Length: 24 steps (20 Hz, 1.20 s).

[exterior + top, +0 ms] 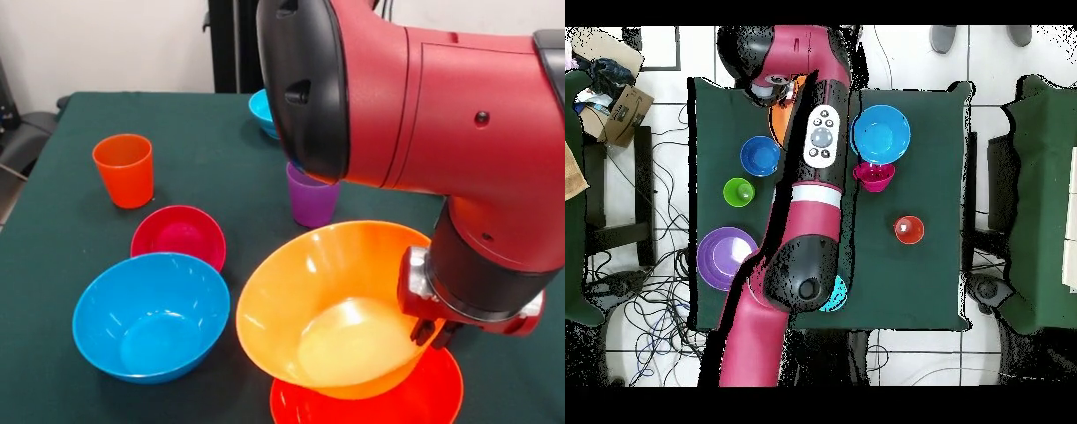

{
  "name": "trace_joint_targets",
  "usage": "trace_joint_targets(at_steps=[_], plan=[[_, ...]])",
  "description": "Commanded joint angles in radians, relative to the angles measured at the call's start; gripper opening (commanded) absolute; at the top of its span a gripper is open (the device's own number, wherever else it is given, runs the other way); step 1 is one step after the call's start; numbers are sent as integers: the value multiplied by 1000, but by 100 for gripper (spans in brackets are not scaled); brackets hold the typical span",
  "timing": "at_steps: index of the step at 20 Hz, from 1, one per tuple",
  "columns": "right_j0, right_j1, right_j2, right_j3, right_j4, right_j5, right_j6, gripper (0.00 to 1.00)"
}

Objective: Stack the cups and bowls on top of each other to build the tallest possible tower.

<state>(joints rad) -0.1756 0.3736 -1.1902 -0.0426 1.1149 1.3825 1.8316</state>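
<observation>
My gripper (pixel 433 332) is shut on the right rim of the large yellow-orange bowl (pixel 331 305), which hangs tilted over the orange-red bowl (pixel 371 405) at the table's near edge. To the left are the sky-blue bowl (pixel 150 315), the small magenta bowl (pixel 179 234) and the orange cup (pixel 124 170). The purple cup (pixel 311 201) stands behind the yellow-orange bowl, and the cyan bowl (pixel 259 109) peeks out behind the arm. From overhead I see the dark blue bowl (pixel 760 155), the lime green cup (pixel 738 191) and the large purple bowl (pixel 725 256). No tower stands.
The red arm (pixel 810 190) stretches across the middle of the green table (pixel 925 280) and hides the purple cup from above. Chairs stand at both sides, with cardboard boxes (pixel 620 105) and cables on the floor to the left.
</observation>
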Motion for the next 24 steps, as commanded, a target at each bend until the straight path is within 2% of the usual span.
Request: trace_joint_targets(at_steps=[1, 11, 17, 24], plan=[[-21, 16, -241, 32, 183, -50, -18, 0], [-46, 24, -480, 38, 416, -69, -43, 0], [-51, -13, -571, 45, 491, -5, -53, 0], [-70, -37, -736, 48, 628, 18, -78, 0]])
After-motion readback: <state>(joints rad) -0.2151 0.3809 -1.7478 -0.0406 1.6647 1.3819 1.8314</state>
